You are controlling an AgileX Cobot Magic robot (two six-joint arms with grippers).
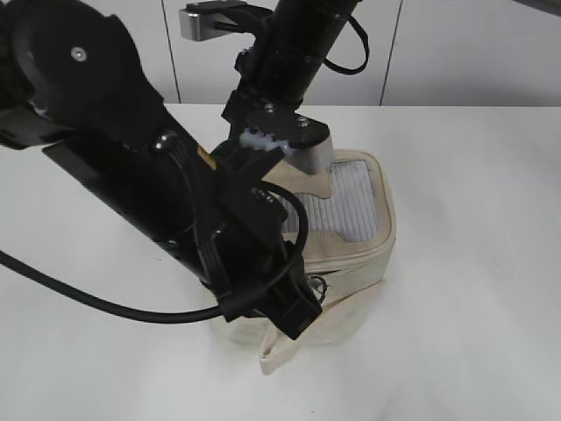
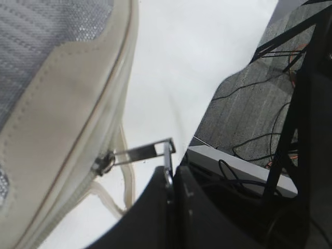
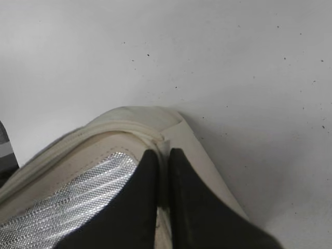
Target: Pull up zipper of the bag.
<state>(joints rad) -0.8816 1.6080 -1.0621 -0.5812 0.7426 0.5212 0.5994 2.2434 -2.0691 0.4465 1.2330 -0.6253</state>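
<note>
Both arms are matte black. Left of the bag (image 1: 351, 237), the left arm (image 1: 131, 167) has a large round joint housing with one small silver screw at its centre, then a long flat-sided link with small screws along its edge and a yellowish mark beside them. Black cables loop over it — one thick cable trails away toward the left. Behind the bag, the right arm (image 1: 298, 53) is a round black column with a looped black cable, a grey metal bracket at its top, and a silver-grey plate under a black mount with pale blue-white fittings. The wrist views show smooth, black, tapered fingers (image 3: 140, 207) on each gripper.
</note>
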